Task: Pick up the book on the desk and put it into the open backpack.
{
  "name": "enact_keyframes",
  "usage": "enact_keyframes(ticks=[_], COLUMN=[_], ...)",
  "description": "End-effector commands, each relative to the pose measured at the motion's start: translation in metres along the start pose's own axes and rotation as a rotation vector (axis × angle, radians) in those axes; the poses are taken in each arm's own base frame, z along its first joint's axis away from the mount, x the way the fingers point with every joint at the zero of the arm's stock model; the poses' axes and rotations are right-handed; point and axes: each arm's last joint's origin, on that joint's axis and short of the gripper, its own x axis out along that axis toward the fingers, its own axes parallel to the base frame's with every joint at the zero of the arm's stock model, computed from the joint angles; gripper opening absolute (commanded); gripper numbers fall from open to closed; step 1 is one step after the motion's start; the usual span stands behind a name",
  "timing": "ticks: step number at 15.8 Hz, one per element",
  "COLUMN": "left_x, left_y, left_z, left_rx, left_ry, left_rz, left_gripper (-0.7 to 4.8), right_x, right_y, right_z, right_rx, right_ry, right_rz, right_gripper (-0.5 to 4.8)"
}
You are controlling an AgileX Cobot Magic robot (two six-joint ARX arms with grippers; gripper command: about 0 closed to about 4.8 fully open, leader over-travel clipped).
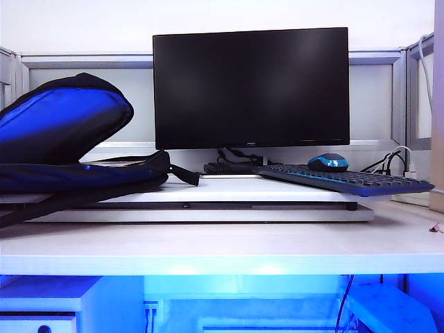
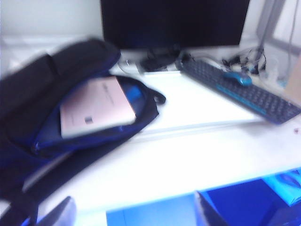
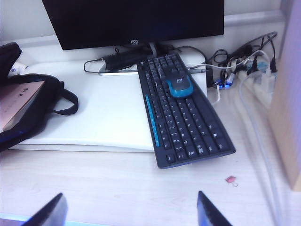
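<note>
We see the pale wood-grain tabletop (image 1: 222, 253) spanning the exterior view, a raised white platform board (image 1: 208, 205) lying on it. On the board a dark monitor (image 1: 251, 87) stands at the back. The black backpack (image 1: 66, 139) with blue lining lies on the left end of the board, flap up, mouth open toward the middle. In the left wrist view the backpack (image 2: 28, 94) holds the book (image 2: 96, 106): pale pinkish cover up, resting inside the open mouth. The right wrist view catches the same book (image 3: 19, 103) inside the bag edge. A black keyboard (image 3: 181, 110) with a blue stripe sits angled on the right end of the board, overhanging it, with a blue mouse (image 3: 178, 87) on top of its keys. Cables (image 3: 240, 63) bunch by the right wall.

Left gripper (image 2: 134, 214) hangs over the tabletop front edge, jaws apart, nothing between them. Right gripper (image 3: 129, 212) sits over the tabletop in front of the keyboard, jaws apart, empty. Neither gripper shows in the exterior view.
</note>
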Motion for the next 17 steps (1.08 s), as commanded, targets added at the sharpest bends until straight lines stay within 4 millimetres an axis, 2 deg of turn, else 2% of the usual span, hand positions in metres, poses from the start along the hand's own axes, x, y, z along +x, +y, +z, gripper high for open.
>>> enact_keyframes(ticks=[1, 3, 7, 9, 10, 12, 13, 14, 17], left_x=[0.006, 0.014, 0.055, 0.064, 0.068, 0.079, 0.080, 0.082, 0.088], left_y=[0.004, 0.008, 0.027, 0.032, 0.033, 0.038, 0.039, 0.039, 0.042], left_z=[-0.002, -0.005, -0.038, -0.048, -0.053, -0.073, -0.075, -0.078, -0.089], left_rx=[-0.010, -0.033, -0.188, -0.200, -0.202, -0.221, -0.221, -0.222, -0.224], left_ry=[-0.019, -0.036, -0.071, -0.080, -0.074, -0.014, -0.014, -0.012, -0.001], left_rz=[0.037, 0.061, 0.119, 0.131, 0.132, 0.140, 0.140, 0.141, 0.142], left_gripper=[3.35, 3.35, 3.35, 3.34, 3.33, 3.29, 3.18, 2.85, 2.68], right_x=[0.000, 0.003, 0.013, 0.018, 0.021, 0.032, 0.033, 0.036, 0.041], right_y=[-0.004, -0.006, -0.011, -0.012, -0.013, -0.016, -0.017, -0.018, -0.019], right_z=[-0.018, -0.032, -0.061, -0.069, -0.073, -0.098, -0.102, -0.107, -0.118], right_rx=[0.015, 0.016, 0.033, 0.033, 0.033, 0.029, 0.028, 0.028, 0.031], right_ry=[-0.022, -0.011, -0.006, -0.010, -0.007, 0.038, 0.045, 0.048, 0.020], right_rz=[-0.016, -0.021, -0.033, -0.032, -0.033, -0.041, -0.042, -0.043, -0.037], right_gripper=[3.31, 3.31, 3.31, 3.24, 3.06, 2.77, 2.38, 2.01, 1.96])
